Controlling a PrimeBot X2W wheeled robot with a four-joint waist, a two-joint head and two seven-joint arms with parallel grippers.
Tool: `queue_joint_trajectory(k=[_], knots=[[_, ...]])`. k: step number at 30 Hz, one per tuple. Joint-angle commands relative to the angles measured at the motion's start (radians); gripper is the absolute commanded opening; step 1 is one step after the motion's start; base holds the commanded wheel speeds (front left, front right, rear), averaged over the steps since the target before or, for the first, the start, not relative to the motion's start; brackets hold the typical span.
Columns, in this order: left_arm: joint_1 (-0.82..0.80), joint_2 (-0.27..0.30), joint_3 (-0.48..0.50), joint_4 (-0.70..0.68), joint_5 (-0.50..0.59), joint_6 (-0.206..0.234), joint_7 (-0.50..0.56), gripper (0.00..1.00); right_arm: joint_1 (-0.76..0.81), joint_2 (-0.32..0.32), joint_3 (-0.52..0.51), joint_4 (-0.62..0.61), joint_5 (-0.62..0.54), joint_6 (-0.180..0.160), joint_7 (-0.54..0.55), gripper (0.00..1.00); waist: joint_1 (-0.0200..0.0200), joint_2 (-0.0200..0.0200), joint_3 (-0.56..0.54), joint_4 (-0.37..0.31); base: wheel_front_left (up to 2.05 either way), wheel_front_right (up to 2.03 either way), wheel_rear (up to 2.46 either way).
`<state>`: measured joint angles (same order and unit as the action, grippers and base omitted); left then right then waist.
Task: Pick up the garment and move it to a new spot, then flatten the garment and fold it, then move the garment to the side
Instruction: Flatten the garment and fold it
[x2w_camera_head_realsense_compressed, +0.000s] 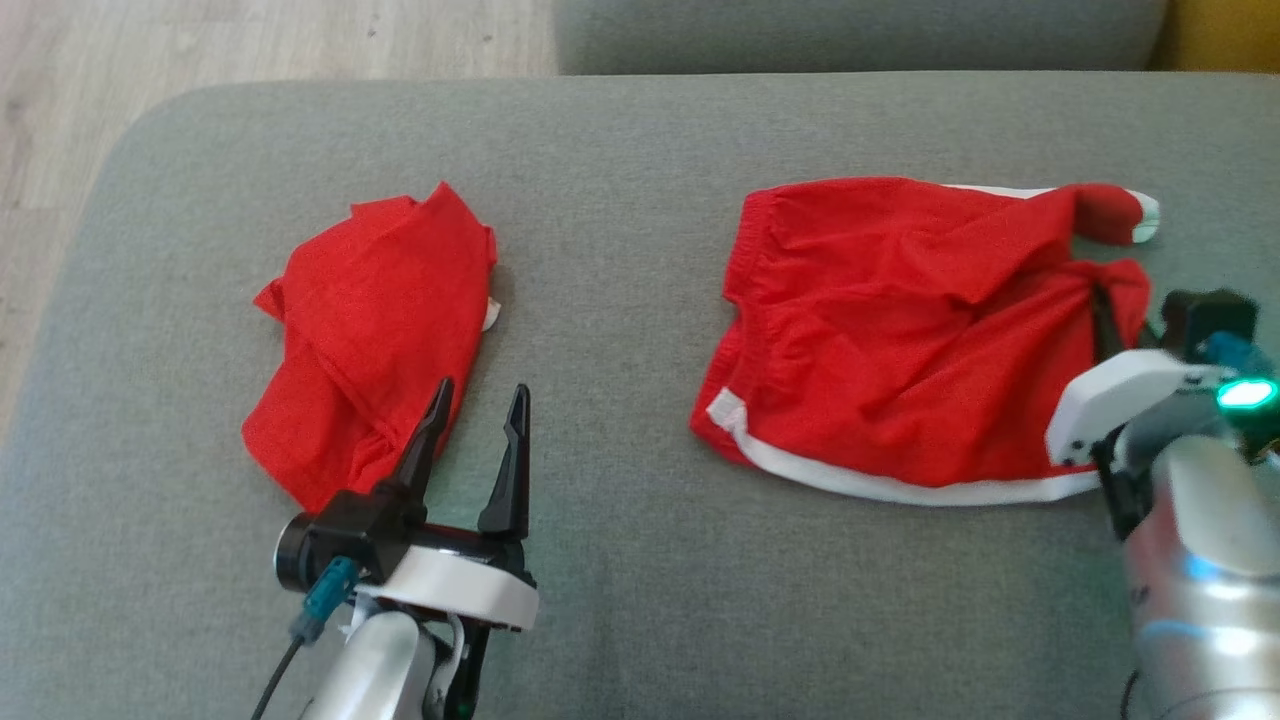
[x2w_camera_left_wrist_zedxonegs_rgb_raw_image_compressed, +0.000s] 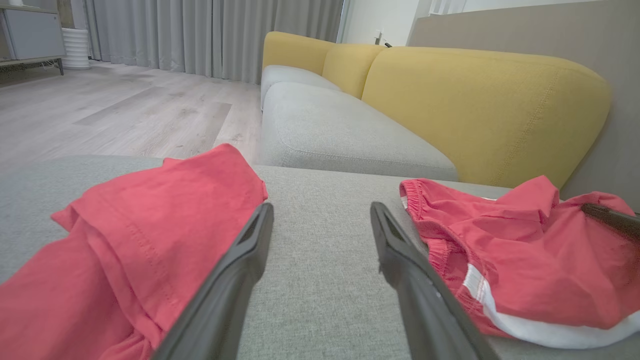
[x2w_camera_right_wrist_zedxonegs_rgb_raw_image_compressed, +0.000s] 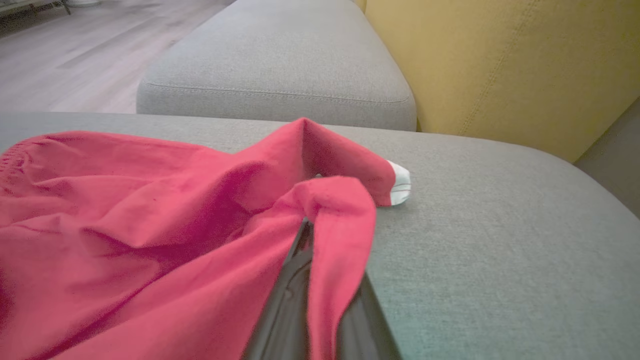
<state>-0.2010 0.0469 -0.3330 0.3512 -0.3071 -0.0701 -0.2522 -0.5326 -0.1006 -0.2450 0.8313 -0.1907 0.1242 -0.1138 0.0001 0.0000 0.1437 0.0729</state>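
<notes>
1. The red shorts (x2w_camera_head_realsense_compressed: 900, 330) lay crumpled at the centre-right of the head view on the grey seat cushion (x2w_camera_head_realsense_compressed: 620, 580), with a white hem band (x2w_camera_head_realsense_compressed: 900, 488) along their lower edge.
2. The right gripper (x2w_camera_head_realsense_compressed: 1103, 325) was clenched on a bunched fold at the shorts' right edge. In the right wrist view, red cloth draped over both of its fingers.
3. Risk, as I judged it: the pinch seemed to hold only a thin fold. A lift could let the cloth slip out, or raise the shorts lopsided and twisted, which would make flattening harder.
4. Risk: the left gripper (x2w_camera_head_realsense_compressed: 482, 392), jaws spread and holding nothing, sat at the lower left with one finger over the edge of a second red garment (x2w_camera_head_realsense_compressed: 370, 330). A careless move could snag or drag it.
5. Risk: a new spot chosen too far left could land the shorts on that second garment, which lay well apart from them.
6. Count: two red garments; two grippers; two grey cushions, the far cushion (x2w_camera_head_realsense_compressed: 850, 35) at the top edge; one yellow sofa back (x2w_camera_left_wrist_zedxonegs_rgb_raw_image_compressed: 475, 110).
</notes>
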Motion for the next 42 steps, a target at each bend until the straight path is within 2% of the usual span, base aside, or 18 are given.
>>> queue_joint_trajectory(k=[1,2,3,4,8,14,19,24,28,34,42], knots=[[-0.041,0.003,0.019,-0.034,-0.003,0.007,-0.01,1.0,-0.048,-0.017,0.008,-0.011,-0.019,0.007,0.002,0.0,-0.0001,0.0,0.004,0.009,0.0,0.0,0.0],[-0.042,0.003,0.019,-0.035,-0.004,0.007,-0.01,1.0,-0.057,-0.026,-0.004,-0.002,-0.033,0.007,0.006,0.0,-0.0001,0.0,0.006,0.011,0.0,0.0,0.0],[-0.043,0.003,0.018,-0.035,-0.004,0.008,-0.01,1.0,-0.063,-0.032,-0.015,0.003,-0.054,0.007,0.005,0.96,-0.0001,0.0,0.006,0.013,0.0,0.0,0.0],[-0.044,0.003,0.019,-0.035,-0.005,0.008,-0.01,1.0,-0.068,-0.032,-0.031,0.004,-0.069,0.007,0.0,1.0,-0.0001,0.0,0.005,0.015,0.0,0.0,0.0],[-0.042,0.003,0.031,-0.04,-0.003,0.011,-0.01,1.0,-0.066,0.009,-0.075,-0.016,-0.094,0.007,-0.076,1.0,-0.0001,0.0,-0.005,0.004,0.0,0.0,0.0],[-0.032,0.003,0.043,-0.043,0.0,0.01,-0.01,1.0,-0.001,0.048,-0.065,-0.104,-0.011,0.007,-0.143,1.0,-0.0001,0.0,-0.034,-0.027,0.0,0.0,0.0],[-0.02,0.003,0.051,-0.046,0.009,0.008,-0.01,1.0,0.158,0.05,0.108,-0.33,0.222,0.007,-0.147,1.0,-0.0001,0.0,-0.056,-0.063,0.0,0.0,0.0],[-0.012,0.004,0.055,-0.046,0.019,-0.001,-0.01,1.0,0.381,0.05,0.212,-0.543,0.303,0.007,-0.148,1.0,-0.0001,0.0,-0.063,-0.098,0.0,0.0,0.0],[-0.015,0.004,0.052,-0.042,0.021,-0.006,-0.01,1.0,0.458,0.05,0.196,-0.571,0.331,0.007,-0.148,1.0,-0.0001,0.0,-0.059,-0.112,0.0,0.0,0.0],[-0.035,0.004,0.017,-0.019,0.031,-0.025,-0.009,1.0,0.451,0.05,0.187,-0.587,0.34,0.007,-0.148,1.0,-0.0001,0.0,-0.044,-0.125,0.0,0.0,0.0],[-0.114,0.019,-0.159,0.037,0.015,-0.058,0.089,1.0,0.431,0.05,0.186,-0.589,0.345,0.007,-0.148,1.0,-0.0001,0.0,-0.016,-0.139,0.0,0.0,0.0]])
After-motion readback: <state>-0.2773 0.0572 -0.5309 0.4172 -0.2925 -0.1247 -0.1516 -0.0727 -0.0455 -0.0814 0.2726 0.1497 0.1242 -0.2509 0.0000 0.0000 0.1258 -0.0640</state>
